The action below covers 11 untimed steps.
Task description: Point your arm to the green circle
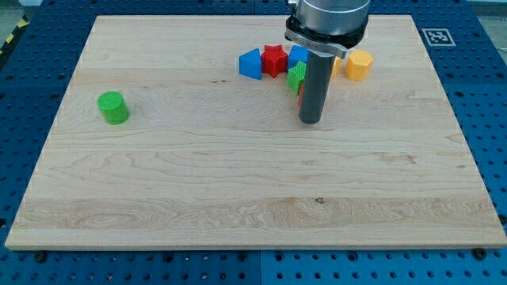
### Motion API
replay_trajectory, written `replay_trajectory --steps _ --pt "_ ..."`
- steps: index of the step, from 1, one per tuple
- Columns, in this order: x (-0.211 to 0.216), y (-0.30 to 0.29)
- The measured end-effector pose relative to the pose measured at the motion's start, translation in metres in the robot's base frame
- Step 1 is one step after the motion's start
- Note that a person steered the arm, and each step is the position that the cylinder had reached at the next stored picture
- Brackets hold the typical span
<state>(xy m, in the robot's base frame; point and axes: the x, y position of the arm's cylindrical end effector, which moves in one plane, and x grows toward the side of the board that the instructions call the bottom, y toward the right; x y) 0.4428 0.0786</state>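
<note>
The green circle (113, 108), a short green cylinder, stands alone on the wooden board (198, 182) near the view's left edge, a little above mid-height. No other block is near it.

No brand name or readable writing shows anywhere. The only marking is a square black-and-white tag (436, 36) at the board's top right corner, a coded pattern rather than letters.

My tip (310, 121) rests on the board well apart from the green circle, far to the view's right of it and slightly lower in the view. The arm carries no pincer, only the straight dark rod, so nothing opens or closes and nothing is held; the tip touches no block that I can make out.

The other blocks cluster near the view's top, just above and beside the rod. A blue block (250, 64) lies at the left of the cluster, touching a red block (274, 60). A second blue block (298, 55) sits right of the red one, partly hidden by the rod's mount. A green block (295, 77) sits just left of the rod, with a sliver of red or orange showing below it against the rod. A yellow-orange block (358, 65) lies at the cluster's right.

The board rests on a blue perforated table (24, 111).
</note>
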Motion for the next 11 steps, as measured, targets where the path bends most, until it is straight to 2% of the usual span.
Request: replay_trajectory --steps 1,3,5,6,7,8,9,10,11 --pt "0.026 0.000" --pt "0.032 0.000" --pt "0.092 -0.052" --pt "0.096 -0.059" --pt "0.065 -0.066" --pt "0.013 -0.081" --pt "-0.034 -0.120" --pt "-0.063 -0.176" --pt "-0.075 -0.253"
